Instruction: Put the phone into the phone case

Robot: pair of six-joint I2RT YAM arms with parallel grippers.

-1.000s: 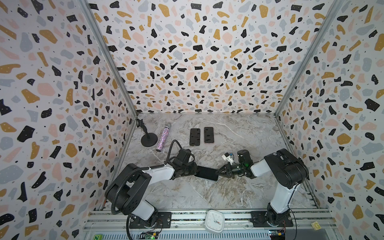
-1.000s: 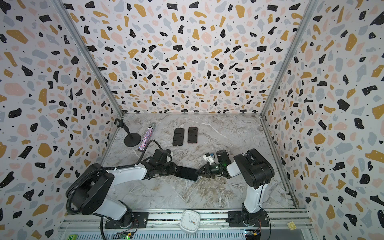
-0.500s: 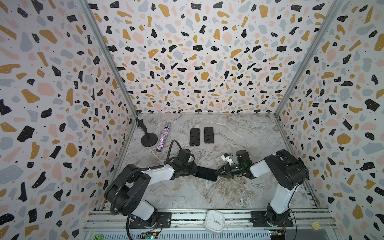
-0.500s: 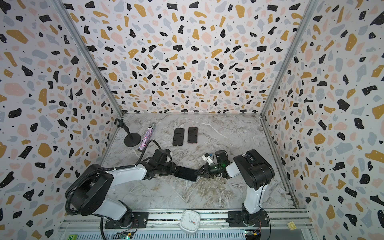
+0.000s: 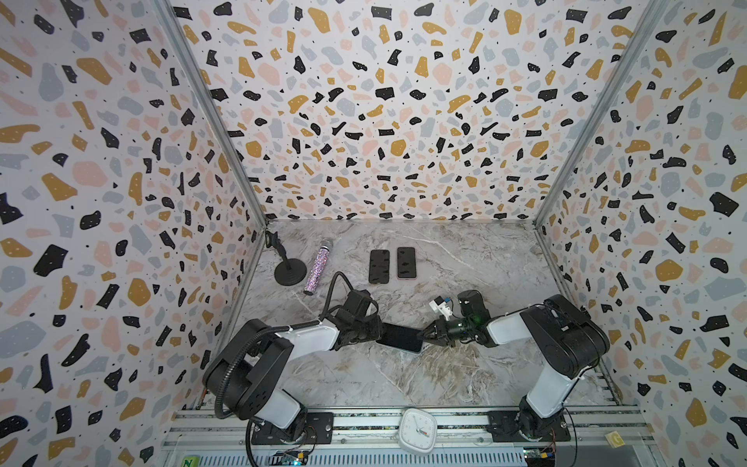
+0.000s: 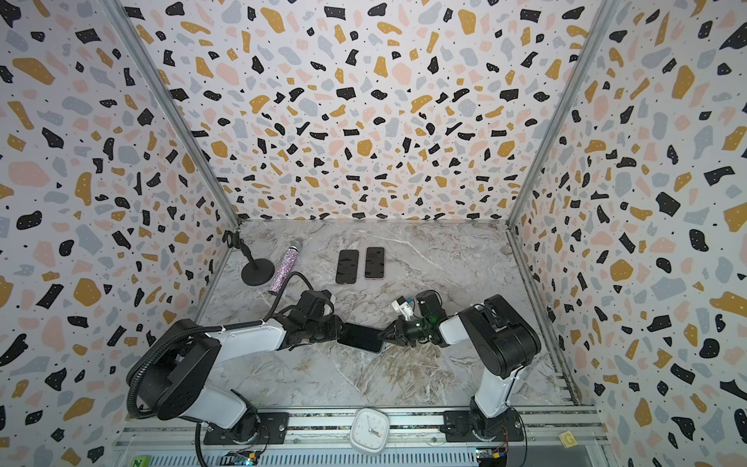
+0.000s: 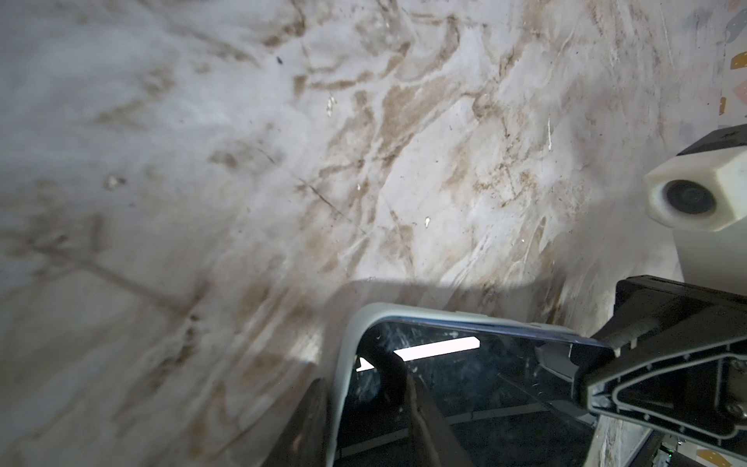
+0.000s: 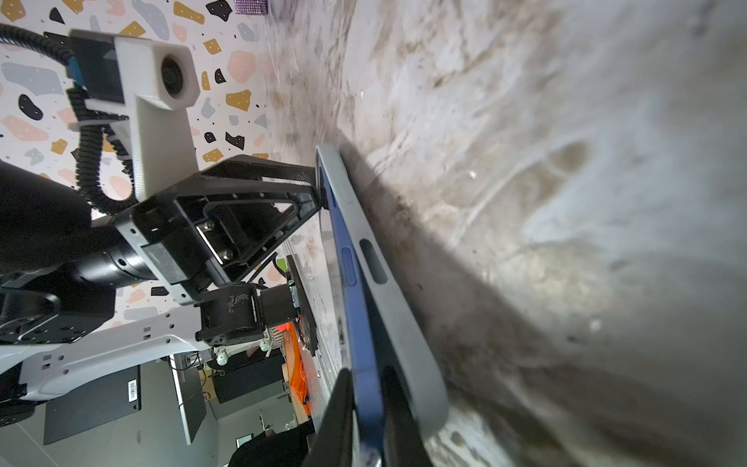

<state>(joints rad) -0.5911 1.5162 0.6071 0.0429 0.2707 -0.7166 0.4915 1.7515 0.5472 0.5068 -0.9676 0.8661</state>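
Low over the desk (image 5: 404, 384), just beyond the white clock (image 5: 418, 429): phone (image 5: 398, 336), dark screen up, lying partly in the grey phone case (image 8: 390, 315). Contact with the desk: impossible to tell. Gripped at both ends.

Beyond the clock and to its left, left tool (image 5: 376, 333) narrowed around case and phone together, one finger (image 7: 408, 400) across the glass and the other under the case's back. Beyond the clock and to its right, right tool (image 5: 423, 335) pinched almost closed on the phone's blue edge alone, going by the right wrist view, with one finger (image 8: 398, 408) wedged between phone and case. Probably not seated yet at that end, judging by the gap between blue frame and grey rim.

Phone: probably rigid and dense for its thickness, with slick glass and a smooth frame, so likely to slide in a light pinch. Best taken by the long side edges or flat across face and back, clear of the side button (image 8: 348, 267). Worth sparing the glass any hard point pressure.

Case: likely softer, giving at the lips. Better held by its back or a corner while pressing the phone home.
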